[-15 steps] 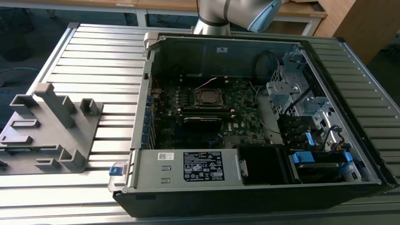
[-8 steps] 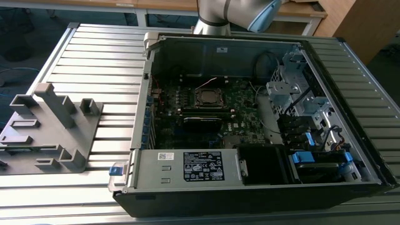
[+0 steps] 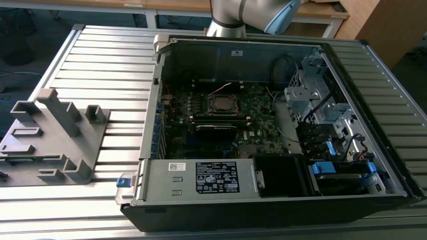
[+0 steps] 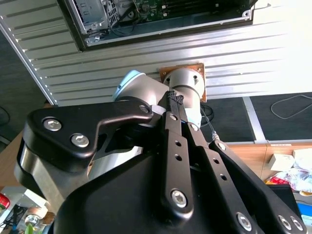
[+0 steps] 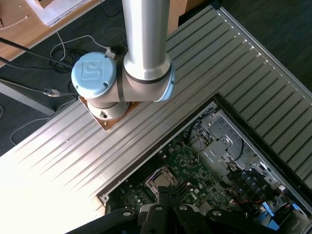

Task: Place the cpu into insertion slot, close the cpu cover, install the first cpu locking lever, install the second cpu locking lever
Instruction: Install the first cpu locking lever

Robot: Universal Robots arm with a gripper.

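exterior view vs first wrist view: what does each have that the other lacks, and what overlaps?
Exterior view: the grey fixture standing on the ribbed table at the exterior view's left, and the labelled power-supply box inside the case.
First wrist view: the brown mounting plate under the arm's base, the cables on the dark floor, and the shut gripper.
Both: the open computer case, its motherboard, the insertion slot and the ribbed table.

Exterior view: arm [image 3: 250, 15] cut at top edge; fixture [image 3: 47, 142] cut at the exterior view's left; slot [image 3: 222, 104] contents too small to tell.
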